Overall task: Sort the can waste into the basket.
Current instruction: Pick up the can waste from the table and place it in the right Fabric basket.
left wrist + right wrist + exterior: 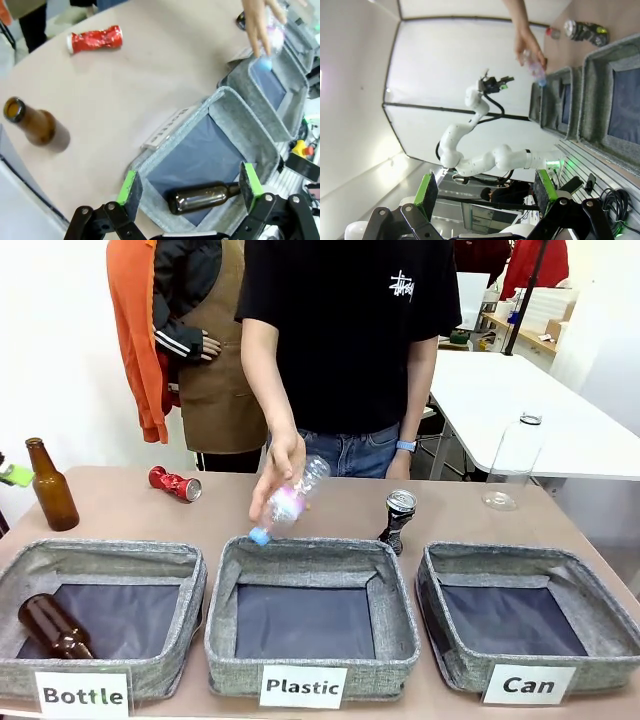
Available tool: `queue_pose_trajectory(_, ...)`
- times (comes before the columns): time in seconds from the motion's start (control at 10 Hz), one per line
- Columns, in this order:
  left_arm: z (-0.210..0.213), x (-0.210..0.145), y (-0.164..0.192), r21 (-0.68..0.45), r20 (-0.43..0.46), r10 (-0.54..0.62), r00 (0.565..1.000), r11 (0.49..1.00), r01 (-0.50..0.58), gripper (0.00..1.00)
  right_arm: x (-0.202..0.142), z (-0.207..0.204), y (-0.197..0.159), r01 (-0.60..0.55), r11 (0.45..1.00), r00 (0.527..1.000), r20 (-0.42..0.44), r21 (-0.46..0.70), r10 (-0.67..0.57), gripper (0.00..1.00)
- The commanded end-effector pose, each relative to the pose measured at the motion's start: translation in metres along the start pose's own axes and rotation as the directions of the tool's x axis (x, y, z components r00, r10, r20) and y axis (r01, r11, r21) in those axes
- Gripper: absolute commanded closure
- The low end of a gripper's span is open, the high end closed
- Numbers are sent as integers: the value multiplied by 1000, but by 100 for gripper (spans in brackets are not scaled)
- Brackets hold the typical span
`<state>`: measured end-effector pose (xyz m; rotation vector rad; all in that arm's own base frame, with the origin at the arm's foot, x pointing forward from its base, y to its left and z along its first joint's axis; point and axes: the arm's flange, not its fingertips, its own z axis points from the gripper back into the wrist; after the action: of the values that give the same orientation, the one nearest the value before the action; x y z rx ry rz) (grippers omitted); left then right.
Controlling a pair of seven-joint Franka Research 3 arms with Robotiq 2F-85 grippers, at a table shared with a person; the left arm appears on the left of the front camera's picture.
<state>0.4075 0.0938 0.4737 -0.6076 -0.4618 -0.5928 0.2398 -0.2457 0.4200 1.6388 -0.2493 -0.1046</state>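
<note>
A crushed red can lies on its side at the far left of the table; in the left wrist view the red can is far beyond the fingers. A dark can with a silver top stands behind the gap between the middle and right bins, and the right wrist view has the dark can at its top right. The grey basket labelled "Can" sits front right with nothing in it. My left gripper hangs open beside the "Bottle" bin. My right gripper is open, off the table's side, holding nothing.
A person's hand holds a clear plastic bottle over the "Plastic" bin. One brown bottle stands far left and another lies in the "Bottle" bin. A clear bottle stands far right.
</note>
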Motion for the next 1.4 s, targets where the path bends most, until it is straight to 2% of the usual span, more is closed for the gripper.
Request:
queue_pose_trajectory(0.0, -10, 26, -4, -5, -22, 15, 1000, 1000, -15, 0, -3, 3, 2, -4, 1000, 1000, -13, 2, 4, 0)
queue_pose_trajectory(0.2, -33, 69, -19, 68, -66, 15, 998, 998, -11, 0, -3, 3, 2, -4, 1000, 1000, -13, 2, 4, 0)
queue_pose_trajectory(0.4, -53, 93, -34, 95, -131, -8, 991, 995, 21, 0, -3, 3, 2, -4, 1000, 1000, -13, 2, 4, 0)
queue_pose_trajectory(0.7, -46, 79, -27, 114, -111, 6, 994, 993, 7, 0, -3, 3, 2, -4, 1000, 1000, -13, 2, 4, 0)
queue_pose_trajectory(0.9, -55, 84, -31, 134, -134, -17, 991, 990, 35, 0, -3, 3, 2, -4, 1000, 1000, -13, 2, 4, 0)
queue_pose_trajectory(1.0, -65, 95, -35, 167, -150, -39, 988, 984, 64, 0, -3, 3, 2, -4, 1000, 1000, -13, 2, 4, 0)
queue_pose_trajectory(1.1, -79, 109, -39, 212, -180, -100, 979, 968, 138, 0, -3, 3, 2, -4, 1000, 1000, -13, 2, 4, 0)
queue_pose_trajectory(1.2, -99, 128, -44, 244, -237, -180, 955, 940, 238, 0, -3, 3, 2, -4, 1000, 1000, -13, 2, 4, 0)
queue_pose_trajectory(1.3, -120, 150, -47, 272, -285, -187, 940, 925, 267, 0, -3, 3, 2, -4, 1000, 1000, -13, 2, 4, 0)
